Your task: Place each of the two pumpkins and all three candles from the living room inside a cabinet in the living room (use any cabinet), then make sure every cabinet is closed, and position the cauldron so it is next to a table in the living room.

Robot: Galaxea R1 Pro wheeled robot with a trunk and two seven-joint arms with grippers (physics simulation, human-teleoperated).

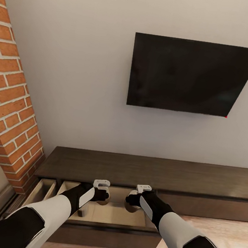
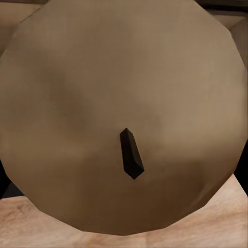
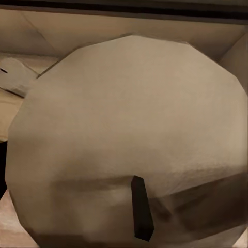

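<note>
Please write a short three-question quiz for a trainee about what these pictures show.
1. True or false: the wide drawer of the cabinet is pulled open.
2. What fills the view in front of each wrist camera? A) a pumpkin B) a candle C) a cauldron
3. Fill in: both grippers hover over the open ____.

Key
1. True; its pale inside shows below the left gripper and right gripper.
2. B: a left candle and a right candle, each with a dark wick.
3. drawer

Both candles point(image 2: 124, 103) point(image 3: 129, 134) cropped by wrist-view edges; jaws hidden behind them.
</note>
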